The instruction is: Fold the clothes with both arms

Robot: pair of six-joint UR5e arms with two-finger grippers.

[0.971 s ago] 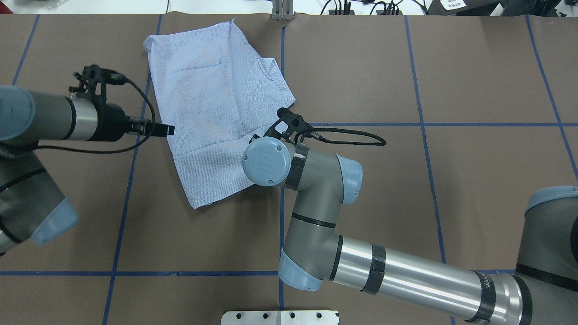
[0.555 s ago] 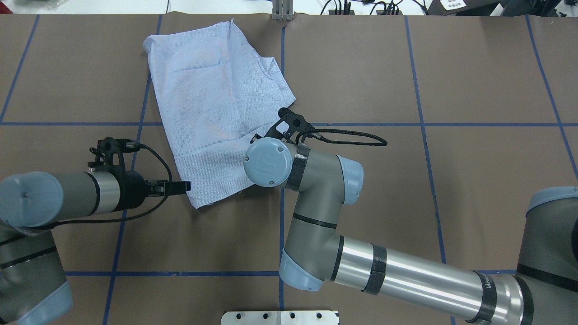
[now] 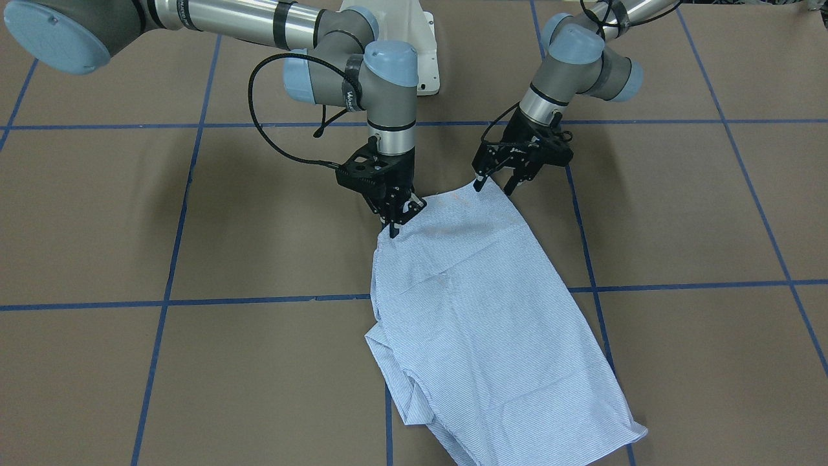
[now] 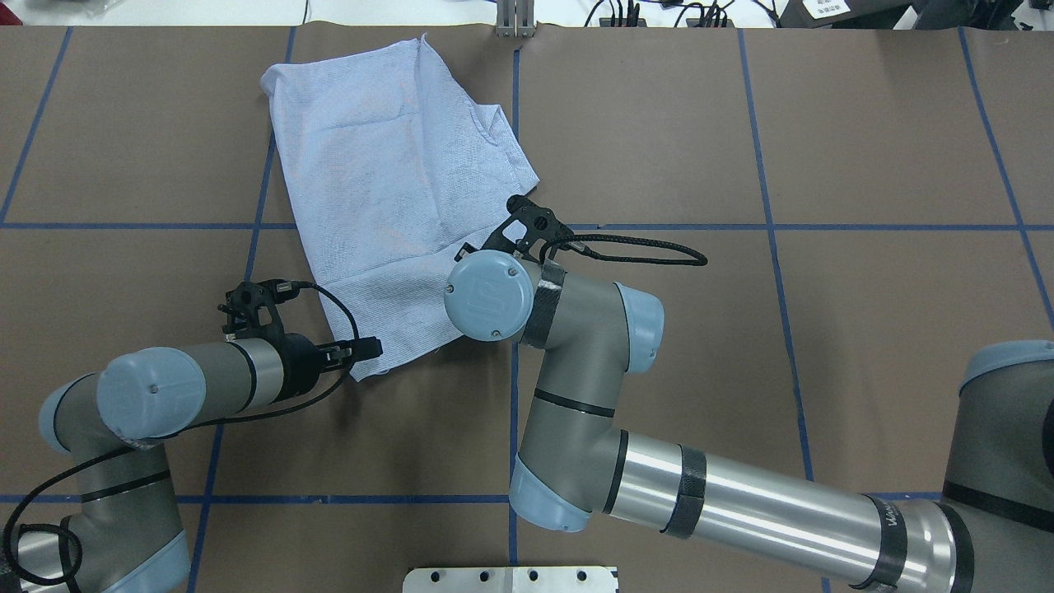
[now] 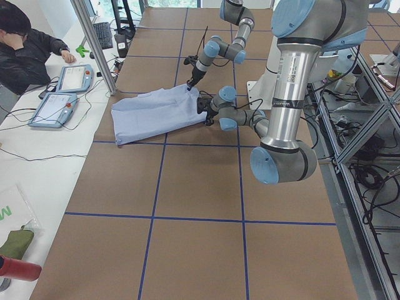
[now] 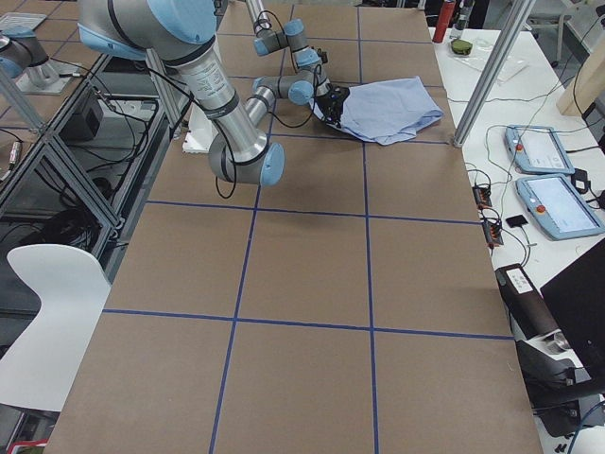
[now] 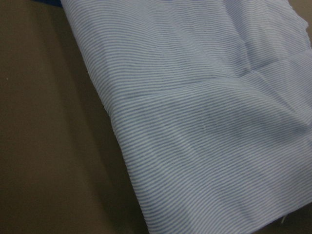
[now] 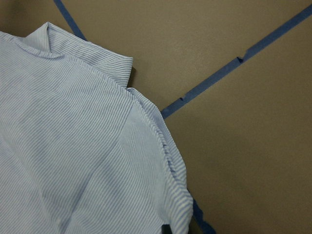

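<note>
Shirt (image 4: 395,181), light blue with a fine white stripe: laid partly folded on the brown table (image 4: 823,123), left of centre and toward the far edge in the overhead view; folding is judged unfinished.

Left gripper (image 3: 493,188): within the last second it has been swept from beside the shirt's left edge down to its near corner. The fingers are seen spread about that corner, with nothing yet pinched.

Right gripper (image 3: 394,223): unmoved at the near right edge, fingers pressed together, apparently on the puckered hem.

Implication: both near corners are now attended. A two-armed lift and fold away from the robot is judged next, once the left is closed.
</note>
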